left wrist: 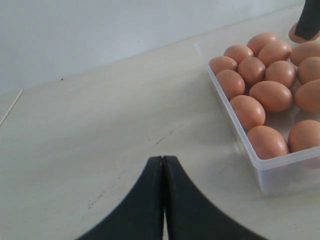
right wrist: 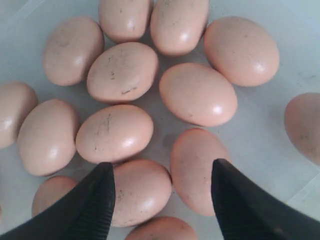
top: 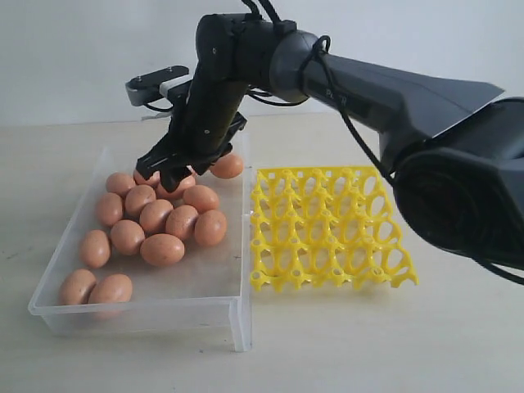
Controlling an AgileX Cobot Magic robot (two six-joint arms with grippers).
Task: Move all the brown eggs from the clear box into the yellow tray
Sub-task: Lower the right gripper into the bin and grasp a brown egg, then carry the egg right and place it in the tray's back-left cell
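Observation:
Several brown eggs [top: 162, 249] lie loose in the clear box [top: 139, 315] on the left of the exterior view. Beside the box on the right stands the yellow tray [top: 327, 229], with no egg in its cups. My right gripper [top: 176, 172] reaches across and hangs over the back of the egg cluster. In the right wrist view it [right wrist: 162, 167] is open, with two eggs [right wrist: 142, 190] below the gap between its fingers. My left gripper [left wrist: 163, 158] is shut on nothing, over bare table beside the box [left wrist: 280, 175] and its eggs [left wrist: 270, 95].
The right arm's dark links [top: 368, 82] stretch over the yellow tray toward the box. One egg [top: 228, 165] lies apart at the box's back right corner. The pale table [left wrist: 100, 125] runs out beyond the box's outer wall.

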